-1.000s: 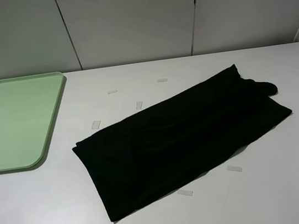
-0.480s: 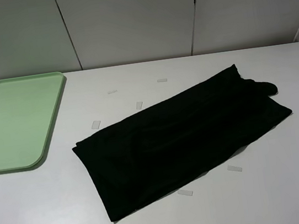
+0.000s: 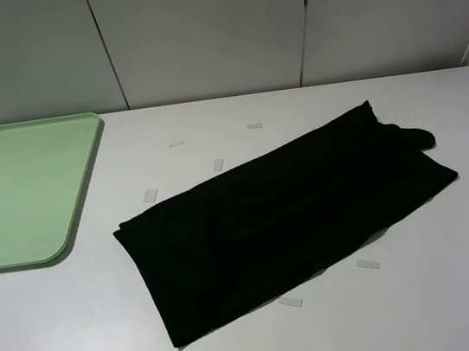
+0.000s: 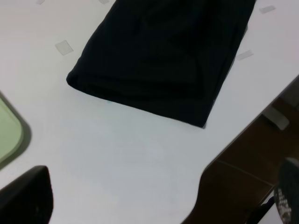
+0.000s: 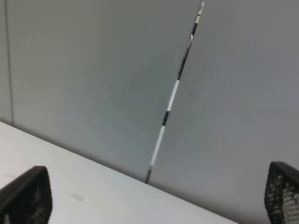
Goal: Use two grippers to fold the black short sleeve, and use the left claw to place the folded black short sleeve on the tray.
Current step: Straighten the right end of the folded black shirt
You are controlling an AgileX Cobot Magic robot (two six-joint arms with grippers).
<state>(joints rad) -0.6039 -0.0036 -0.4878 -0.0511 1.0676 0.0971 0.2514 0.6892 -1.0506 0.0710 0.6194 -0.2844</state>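
The black short sleeve (image 3: 288, 216) lies flat on the white table as a long folded strip, running diagonally from front left to back right. It also shows in the left wrist view (image 4: 163, 56). The mint-green tray (image 3: 23, 192) sits at the back left with nothing on it; one corner shows in the left wrist view (image 4: 7, 135). Neither arm shows in the exterior view. My left gripper (image 4: 156, 205) is open and empty, apart from the shirt's near end. My right gripper (image 5: 154, 196) is open and empty, facing the back wall.
Several small clear tape strips (image 3: 368, 264) lie on the table around the shirt. The table's front edge (image 4: 224, 154) runs close past the shirt's near end. Grey wall panels (image 3: 205, 31) stand behind the table.
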